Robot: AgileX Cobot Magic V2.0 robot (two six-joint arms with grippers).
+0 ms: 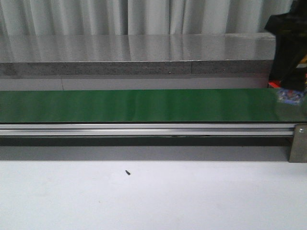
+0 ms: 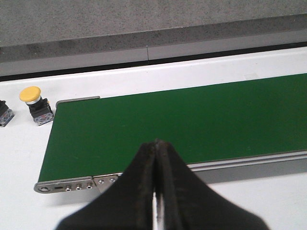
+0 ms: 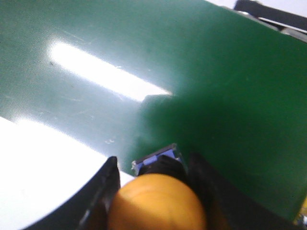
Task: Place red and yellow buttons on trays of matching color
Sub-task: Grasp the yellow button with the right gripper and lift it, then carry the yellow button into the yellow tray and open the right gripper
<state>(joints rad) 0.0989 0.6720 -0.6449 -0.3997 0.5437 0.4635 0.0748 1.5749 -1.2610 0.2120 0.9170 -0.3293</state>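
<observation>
Right gripper (image 3: 158, 191) has its two matte black fingers (image 3: 103, 191) on either side of a button (image 3: 157, 203) with a smooth rounded orange-yellow cap, glossy, blurred by closeness; jaws narrowed onto it and it sits between them, so it reads as held. Below the cap a dark body with a blue-and-clear square base (image 3: 157, 158) pokes out, over the near edge of the conveyor belt (image 3: 201, 81). Belt is flat dark green, fine woven texture, faint scratches, bright glare streak. In the front view the right gripper (image 1: 290, 96) is at the far right edge, black bulk with the blurry blue base at the belt's far side; belt (image 1: 144, 105) runs as a long green strip over a brushed aluminium rail (image 1: 144, 129), with a grey bracket (image 1: 297, 143) at the right end. Left gripper (image 2: 156, 191): black tapered fingers pressed together to a point, no gap, nothing between them, above the belt's end (image 2: 182, 120) by a metal end plate with screws (image 2: 67, 186). Off the belt's end on the white table (image 2: 19, 153) stands a second yellow button (image 2: 34, 103), a round mushroom cap on a black boxy base, upright; beside it, another base (image 2: 4, 115) cut off at frame edge. Small dark speck (image 1: 127, 172) on table in front view. Grey speckled ledge (image 1: 134, 68) and pleated curtain (image 1: 144, 17) behind.
</observation>
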